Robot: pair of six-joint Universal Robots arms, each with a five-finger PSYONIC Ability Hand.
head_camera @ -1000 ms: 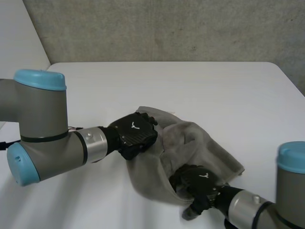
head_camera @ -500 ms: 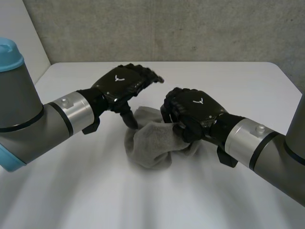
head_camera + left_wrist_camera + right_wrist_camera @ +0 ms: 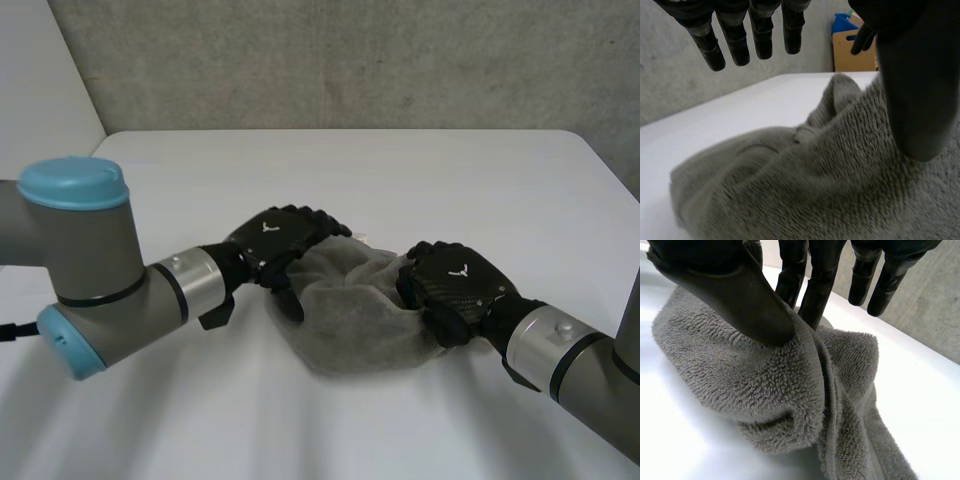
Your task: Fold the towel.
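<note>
Two hands at a bunched grey towel (image 3: 350,315) on a white table (image 3: 400,180).
The left hand (image 3: 278,240) sits at the towel's 10 o'clock edge and is spread wide, with its fingers (image 3: 735,42) straight and clear above the cloth and its thumb (image 3: 912,95) hanging low over the pile. The towel lies crumpled near the table's middle, between the hands. The right hand (image 3: 452,288) is at the towel's 3 o'clock edge and holds it, its thumb (image 3: 735,300) pressing a folded rim against the fingers (image 3: 815,285) behind.
</note>
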